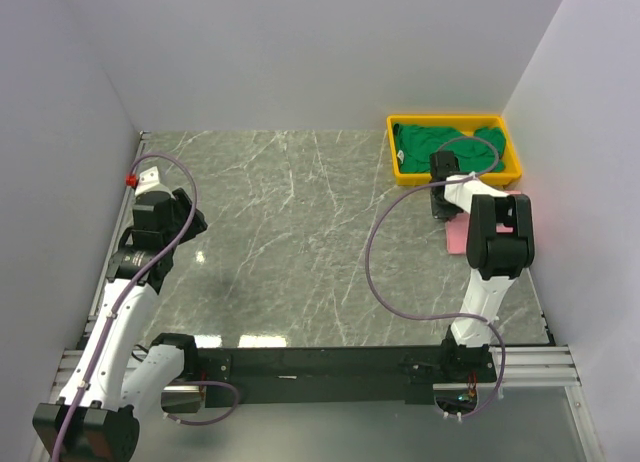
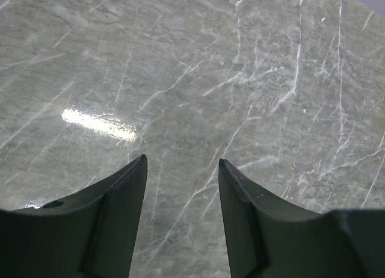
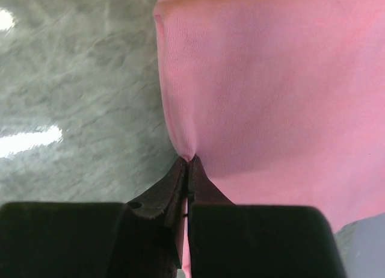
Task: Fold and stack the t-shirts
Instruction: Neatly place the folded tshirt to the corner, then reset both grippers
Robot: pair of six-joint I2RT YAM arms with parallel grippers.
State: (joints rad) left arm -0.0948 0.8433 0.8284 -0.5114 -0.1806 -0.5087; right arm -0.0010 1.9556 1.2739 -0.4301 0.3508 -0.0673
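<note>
**Pink shirt.** The pink shirt (image 3: 271, 97) lies on the table (image 1: 300, 232) at the right side, on the near side of the tray (image 1: 455, 121) and close to it. From above only a small patch of it shows, beside the right arm, which covers the rest. In the right wrist view the cloth fills the upper right of the picture. Its left edge is rounded over, and marble is bare to the left of it. Whether the shirt is folded cannot be told.

**Right gripper.** The right gripper (image 3: 188, 163) is clamped on the pink shirt. Its two fingers meet with no gap between them, and the cloth's edge is drawn into a small point at the tips. Fine creases run up from that point.

**Green shirt.** The green shirt (image 1: 445, 142) sits bunched inside the yellow tray at the far right corner of the table. It is unfolded and apart from the pink one.

**Left gripper.** The left gripper (image 2: 182, 160) is on the far left side, well apart from both shirts. Its fingers stand apart with nothing between them. Only bare marble and a light reflection show beneath.
</note>
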